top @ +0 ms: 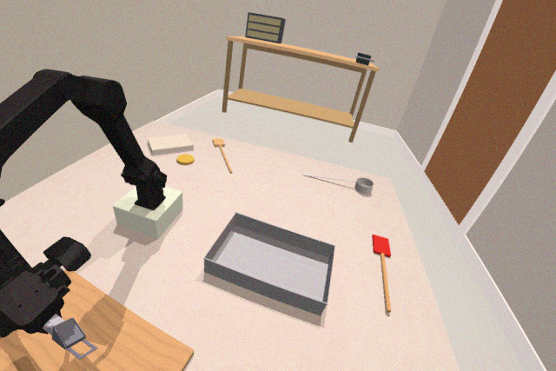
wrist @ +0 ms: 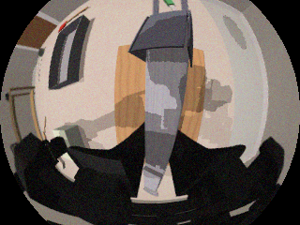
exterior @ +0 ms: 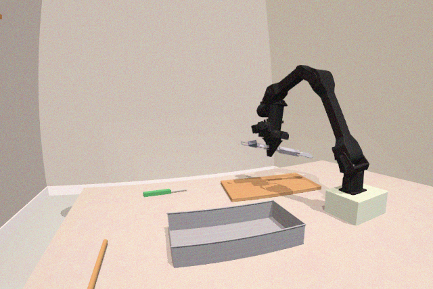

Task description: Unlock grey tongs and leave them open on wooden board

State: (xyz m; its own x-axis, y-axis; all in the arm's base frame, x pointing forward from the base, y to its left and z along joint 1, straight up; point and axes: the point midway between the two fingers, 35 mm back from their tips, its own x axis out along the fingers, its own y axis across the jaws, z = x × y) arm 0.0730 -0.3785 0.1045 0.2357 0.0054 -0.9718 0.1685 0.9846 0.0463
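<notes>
The grey tongs hang in the air above the wooden board. My gripper is shut on them around the middle of their length, its fingers pointing down. In the exterior view the tongs lie nearly level, the dark hinge block and wire loop at the left slightly higher than the pale tips at the right. The arms look close together; the lock's state cannot be told. The roasting tin has nothing across it.
The pale green base block stands beside the board. A green-handled tool lies beyond the tin. A red spatula, a grey round pan, a yellow disc, a cream block and a wooden spatula lie farther off.
</notes>
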